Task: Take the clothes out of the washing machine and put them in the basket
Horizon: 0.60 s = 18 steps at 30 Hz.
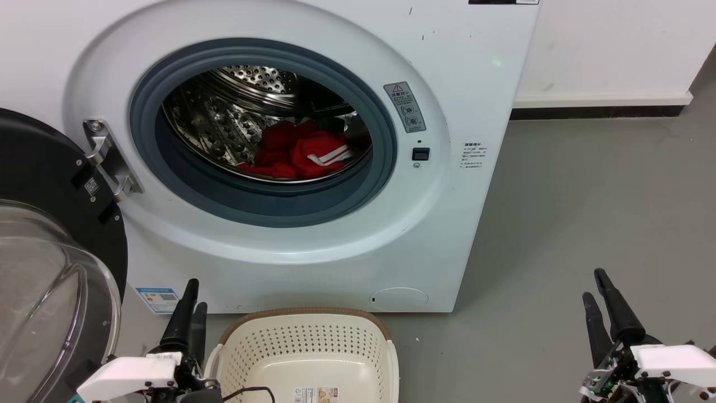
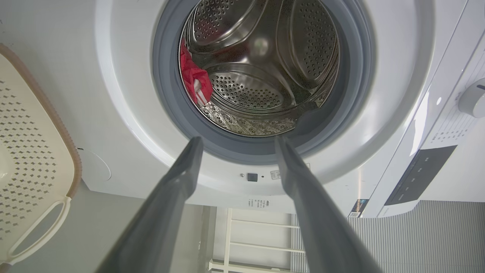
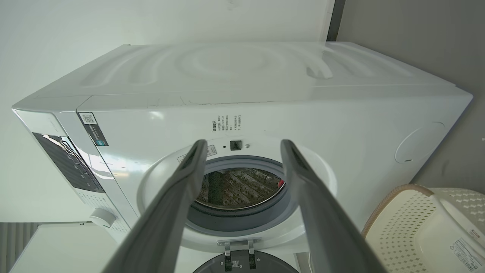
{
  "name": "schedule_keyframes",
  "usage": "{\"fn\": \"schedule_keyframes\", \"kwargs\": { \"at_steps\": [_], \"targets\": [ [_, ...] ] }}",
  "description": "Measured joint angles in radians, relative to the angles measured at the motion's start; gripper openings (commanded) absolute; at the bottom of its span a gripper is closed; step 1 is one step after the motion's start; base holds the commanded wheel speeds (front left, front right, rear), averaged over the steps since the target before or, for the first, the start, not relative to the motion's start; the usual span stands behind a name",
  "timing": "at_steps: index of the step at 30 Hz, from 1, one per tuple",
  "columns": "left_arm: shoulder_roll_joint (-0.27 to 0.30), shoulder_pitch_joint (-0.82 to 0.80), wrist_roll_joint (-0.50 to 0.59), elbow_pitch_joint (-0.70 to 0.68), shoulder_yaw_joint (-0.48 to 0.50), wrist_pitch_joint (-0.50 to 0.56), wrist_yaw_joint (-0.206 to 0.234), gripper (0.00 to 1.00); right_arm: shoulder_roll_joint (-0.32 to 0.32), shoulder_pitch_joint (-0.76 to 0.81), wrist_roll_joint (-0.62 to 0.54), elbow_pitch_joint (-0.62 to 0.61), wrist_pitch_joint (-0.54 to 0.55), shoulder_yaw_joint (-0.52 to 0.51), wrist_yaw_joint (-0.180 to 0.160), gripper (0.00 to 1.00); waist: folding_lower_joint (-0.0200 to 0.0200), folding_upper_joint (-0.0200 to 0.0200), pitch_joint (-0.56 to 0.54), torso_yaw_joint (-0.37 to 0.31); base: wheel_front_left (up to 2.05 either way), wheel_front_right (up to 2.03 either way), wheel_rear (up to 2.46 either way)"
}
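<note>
Spotting clothes [image 1: 299,151] lying low in washing machine [image 1: 464,84] drum, heaped sideways, not yet in basket [image 1: 306,341]. Judging left gripper [image 1: 196,295] nearer, fingers spread, porthole up ahead. Noting right gripper [image 1: 593,284] gaping too, well off sideways.

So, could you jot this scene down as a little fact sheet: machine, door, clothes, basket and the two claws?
machine: white front-loader on the floor
door: swung open at the left
clothes: red, white stripes, lying low in the drum
basket: on the floor before the machine, no clothes in it
left gripper: open, empty, beside the basket
right gripper: open, empty, low at the right
progress: clothes not yet taken out
</note>
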Motion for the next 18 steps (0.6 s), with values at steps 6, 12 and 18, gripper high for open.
{"fn": "schedule_keyframes", "kwargs": {
  "at_steps": [6,12,18],
  "targets": [
    [0.0,0.001,0.108,-0.037,0.012,-0.031,0.014,1.0,0.001,0.003,-0.098,-0.022,-0.029,-0.004,0.0,1.0,0.0,0.0,0.001,0.0,0.0,0.0,0.0],
    [0.0,0.016,0.243,-0.081,-0.003,-0.057,0.048,1.0,0.001,0.014,-0.243,-0.063,-0.056,-0.004,0.0,1.0,0.0,0.0,0.002,0.0,0.0,0.0,0.0],
    [0.0,0.023,0.373,-0.119,-0.026,-0.082,0.083,1.0,0.001,0.023,-0.396,-0.109,-0.081,0.003,0.0,1.0,0.0,0.0,0.003,0.001,0.0,0.0,0.0]
  ]
}}
